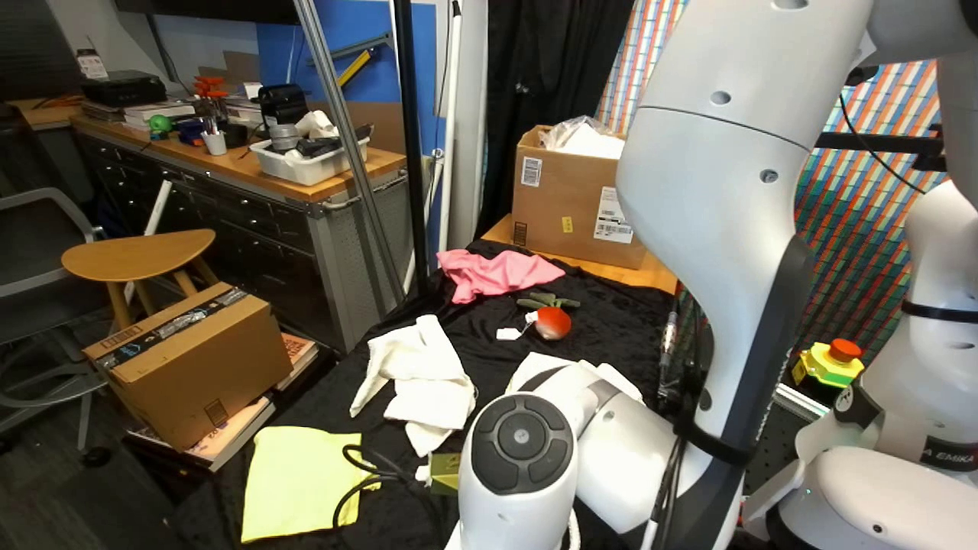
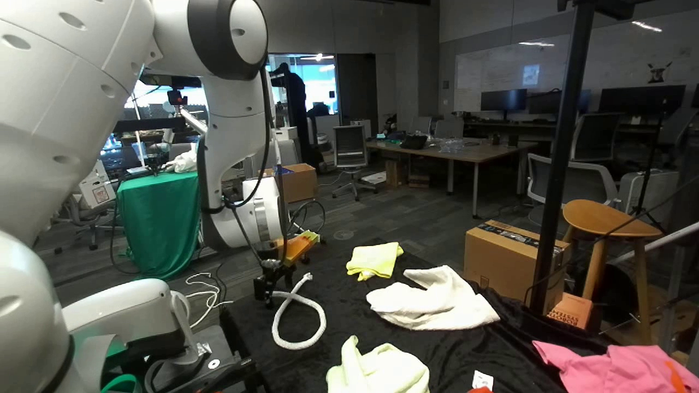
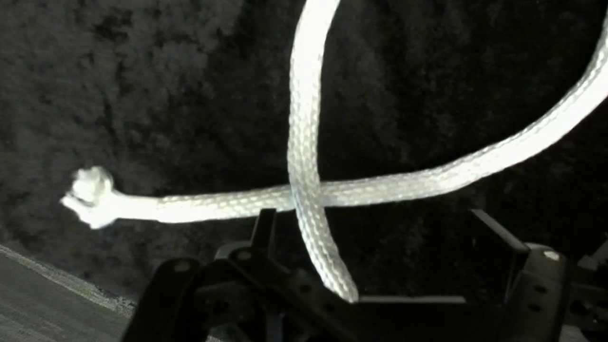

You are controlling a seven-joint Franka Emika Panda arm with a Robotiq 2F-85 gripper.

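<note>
White rope (image 3: pixel 306 190), one length: on black cloth (image 3: pixel 175 114), crossing itself at centre of the wrist view. Fingers (image 3: pixel 264 233), lower frame: spread wide, rope showing between, grasp apparently not yet made.

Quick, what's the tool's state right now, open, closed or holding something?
Tool: open, holding nothing; in the wrist view part of the white rope shows between its jaws, ungripped.
</note>
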